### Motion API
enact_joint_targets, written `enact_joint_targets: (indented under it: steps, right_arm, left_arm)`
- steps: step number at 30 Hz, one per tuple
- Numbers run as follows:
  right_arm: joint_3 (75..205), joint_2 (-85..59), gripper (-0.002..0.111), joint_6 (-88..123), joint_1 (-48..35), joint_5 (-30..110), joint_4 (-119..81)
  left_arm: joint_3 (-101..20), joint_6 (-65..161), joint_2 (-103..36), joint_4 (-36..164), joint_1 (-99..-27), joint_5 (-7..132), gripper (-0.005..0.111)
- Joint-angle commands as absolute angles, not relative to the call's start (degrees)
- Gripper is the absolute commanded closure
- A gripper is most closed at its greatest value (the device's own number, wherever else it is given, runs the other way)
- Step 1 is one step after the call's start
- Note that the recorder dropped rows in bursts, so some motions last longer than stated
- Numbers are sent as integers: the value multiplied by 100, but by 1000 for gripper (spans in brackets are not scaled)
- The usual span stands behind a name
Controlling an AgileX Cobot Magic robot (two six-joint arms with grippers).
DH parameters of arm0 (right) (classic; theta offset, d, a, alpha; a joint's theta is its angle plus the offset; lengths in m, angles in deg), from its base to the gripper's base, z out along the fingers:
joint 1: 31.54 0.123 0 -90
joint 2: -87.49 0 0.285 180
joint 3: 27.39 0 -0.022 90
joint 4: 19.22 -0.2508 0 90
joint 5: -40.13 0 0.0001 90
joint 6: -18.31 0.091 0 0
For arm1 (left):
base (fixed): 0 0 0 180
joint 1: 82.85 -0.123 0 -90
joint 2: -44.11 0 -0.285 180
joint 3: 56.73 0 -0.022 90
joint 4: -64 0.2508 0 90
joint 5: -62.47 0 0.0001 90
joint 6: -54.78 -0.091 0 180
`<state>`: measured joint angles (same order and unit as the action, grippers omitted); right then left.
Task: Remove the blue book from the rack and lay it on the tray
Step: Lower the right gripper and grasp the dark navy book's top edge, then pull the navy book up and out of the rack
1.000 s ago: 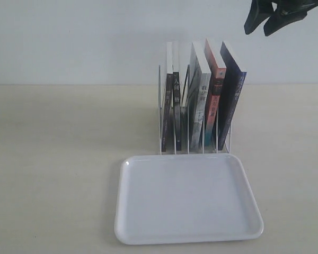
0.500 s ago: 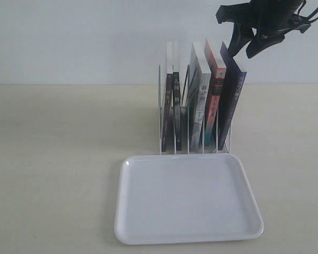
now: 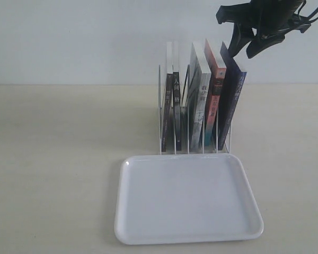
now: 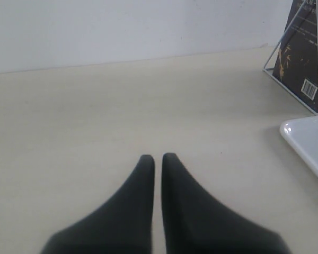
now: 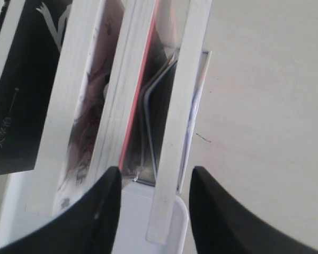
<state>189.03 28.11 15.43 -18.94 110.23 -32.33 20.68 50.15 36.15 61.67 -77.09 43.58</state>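
Note:
The white wire rack stands upright behind the white tray. Several books fill its slots. The blue book, with its dark navy spine, leans in the rightmost slot beside a red-spined book. My right gripper hangs open over the blue book's top corner. In the right wrist view the gripper straddles the book's white page edge, one finger on each side, without touching it. My left gripper is shut and empty, low over the table.
A grey-spined book and two dark books fill the other slots. The left wrist view shows the tray's corner and the rack's end with a black book cover. A pale wall stands behind the table.
A second ago the right gripper was higher and further right; it dropped left onto the blue book's top. It has held still for the last half second.

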Motion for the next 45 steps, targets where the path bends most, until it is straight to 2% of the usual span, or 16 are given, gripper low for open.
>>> enact_joint_targets:
  steps: [1,41,43,45]
  right_arm:
    - [18901,2799,68,1486,-1890,11009,-3198]
    - [18901,3201,68,1522,-1890,11009,-3146]
    - [18901,3201,73,1545,-1890,11009,-3146]
    - [18901,3201,86,1545,-1890,11009,-3146]
  left_arm:
    - [2048,5054,3633,6172,-7707,4446,102]
    - [2048,5054,3633,6172,-7707,4446,102]
    - [2048,5054,3633,6172,-7707,4446,102]
    - [2048,5054,3633,6172,-7707,4446,102]
